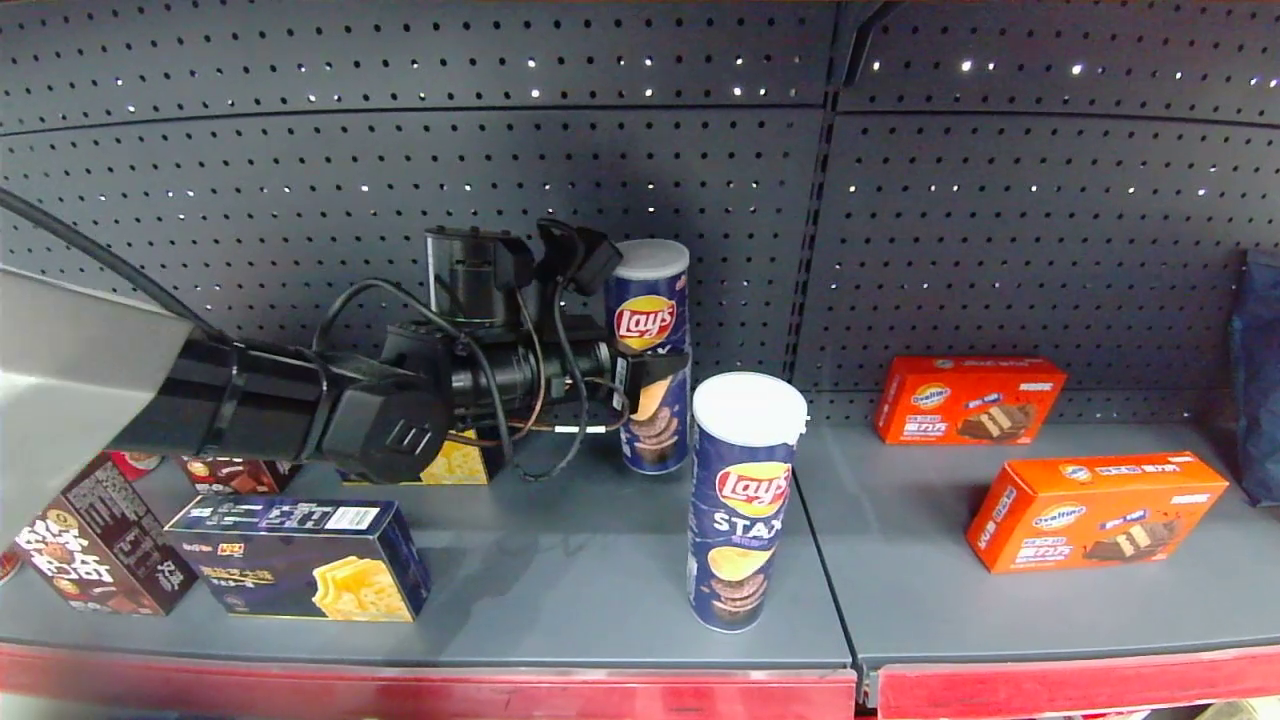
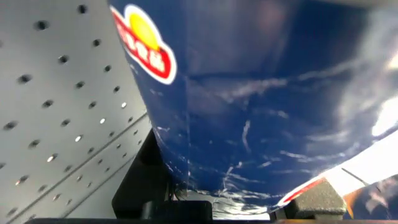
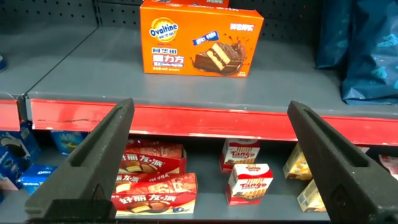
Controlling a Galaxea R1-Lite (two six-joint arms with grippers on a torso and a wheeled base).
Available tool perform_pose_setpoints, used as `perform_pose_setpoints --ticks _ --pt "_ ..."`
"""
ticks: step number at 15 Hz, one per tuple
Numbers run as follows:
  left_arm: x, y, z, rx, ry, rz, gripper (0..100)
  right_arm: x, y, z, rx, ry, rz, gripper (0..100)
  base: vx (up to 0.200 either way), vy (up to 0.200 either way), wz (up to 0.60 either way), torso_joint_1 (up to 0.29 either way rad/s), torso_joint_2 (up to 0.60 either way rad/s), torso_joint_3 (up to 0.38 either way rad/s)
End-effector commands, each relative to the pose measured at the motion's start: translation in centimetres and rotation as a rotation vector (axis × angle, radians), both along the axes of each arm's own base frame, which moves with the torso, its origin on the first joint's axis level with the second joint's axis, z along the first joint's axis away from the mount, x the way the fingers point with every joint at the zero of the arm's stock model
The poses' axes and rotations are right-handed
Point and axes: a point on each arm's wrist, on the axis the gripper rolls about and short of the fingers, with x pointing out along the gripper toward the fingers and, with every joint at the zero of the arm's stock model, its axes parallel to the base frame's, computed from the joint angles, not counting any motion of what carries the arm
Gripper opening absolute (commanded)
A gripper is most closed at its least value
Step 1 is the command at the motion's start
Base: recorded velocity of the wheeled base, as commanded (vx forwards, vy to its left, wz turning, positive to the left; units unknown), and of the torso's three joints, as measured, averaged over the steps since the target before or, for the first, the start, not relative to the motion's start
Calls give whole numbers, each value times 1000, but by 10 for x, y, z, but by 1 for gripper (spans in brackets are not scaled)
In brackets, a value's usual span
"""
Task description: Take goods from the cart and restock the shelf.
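The left tool (image 1: 650, 372) is closed around the rear chip can (image 1: 652, 300), about halfway up its blue wall; one dark finger (image 1: 662, 364) lies across the front of the can, and in the left wrist view the dark pads (image 2: 318, 198) press against its blue side. This can is upright at the back of the shelf (image 1: 600, 590), close to the grey pegboard wall (image 1: 300, 180); whether its base touches the shelf board, I cannot tell. The front chip can (image 1: 745, 500) also stands upright, nearer to the red front edge and a little to the right of the held one; it is apart from it and no tool touches it.

The right tool (image 3: 211, 165) is wide open and holds nothing; its two dark fingers (image 3: 87, 168) are spread in front of the red edge of the shelf, and the front orange box (image 3: 200, 38) lies on the shelf beyond them. The rear orange box (image 1: 968, 400) lies behind that one, near the wall; a blue bag (image 1: 1260, 380) is at the far right end.

On the left part of the shelf lie a dark blue cracker box (image 1: 300, 558) and, beside it, a dark brown box (image 1: 100, 550); another dark blue cracker box (image 1: 462, 462) is partly hidden behind the left arm. On the lower shelf, seen in the right wrist view, are red boxes (image 3: 155, 180) and small white and red boxes (image 3: 245, 180).
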Motion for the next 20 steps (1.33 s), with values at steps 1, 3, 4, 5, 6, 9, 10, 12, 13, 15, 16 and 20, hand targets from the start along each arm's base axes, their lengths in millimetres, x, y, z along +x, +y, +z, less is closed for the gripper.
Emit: perform_pose_setpoints --ticks 1,3,4,5,6,9,10,12,13,15,16,20 --pt "10 -11 -7 3 5 -12 0 0 0 0 -1 3 0 100 0 0 0 0 0 0" --pt "14 -14 -7 -3 -3 -15 0 0 0 0 1 1 -1 100 0 0 0 0 0 0" --pt "15 -16 -7 -4 -4 -18 0 0 0 0 -1 1 -1 100 0 0 0 0 0 0" --pt "17 -18 -8 -5 -5 -18 0 0 0 0 1 1 0 100 0 0 0 0 0 0" --pt "20 -20 -12 -2 2 -19 0 0 0 0 1 1 0 100 0 0 0 0 0 0" --pt "25 -23 -18 2 9 -19 0 0 0 0 2 2 -1 100 0 0 0 0 0 0" --pt "27 -24 -20 2 6 -20 0 0 0 0 2 1 -1 100 0 0 0 0 0 0" --pt "28 -24 -20 3 6 -15 0 0 0 0 2 2 -3 100 0 0 0 0 0 0" --pt "30 -25 -25 7 14 -14 0 0 0 0 4 1 -3 100 0 0 0 0 0 0" --pt "32 -27 -30 11 22 -15 0 0 0 0 6 1 -3 100 0 0 0 0 0 0" --pt "32 -27 -30 11 21 -15 0 0 0 0 6 1 -3 100 0 0 0 0 0 0" --pt "36 -36 -36 11 21 -27 0 0 0 0 4 2 -3 100 0 0 0 0 0 0"
